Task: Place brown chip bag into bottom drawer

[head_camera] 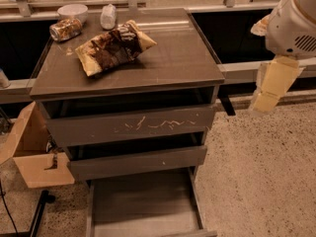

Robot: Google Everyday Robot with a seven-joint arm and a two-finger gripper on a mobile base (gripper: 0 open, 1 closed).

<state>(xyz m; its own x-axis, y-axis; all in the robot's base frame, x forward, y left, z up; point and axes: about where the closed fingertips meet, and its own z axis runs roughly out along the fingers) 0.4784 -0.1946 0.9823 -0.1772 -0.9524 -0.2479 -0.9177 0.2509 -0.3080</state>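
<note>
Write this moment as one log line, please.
chip bag: on cabinet top, untouched | bottom drawer: pulled open | tool: hanging right of cabinet, apart from bag

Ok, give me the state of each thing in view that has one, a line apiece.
brown chip bag: lying on the cabinet top, not held.
bottom drawer: pulled open, nothing seen inside.
middle drawer: pushed in.
scratched top drawer: pushed in.
can: lying on its side.
cardboard box: flaps open.
gripper: in the air right of the cabinet, away from the bag.
</note>
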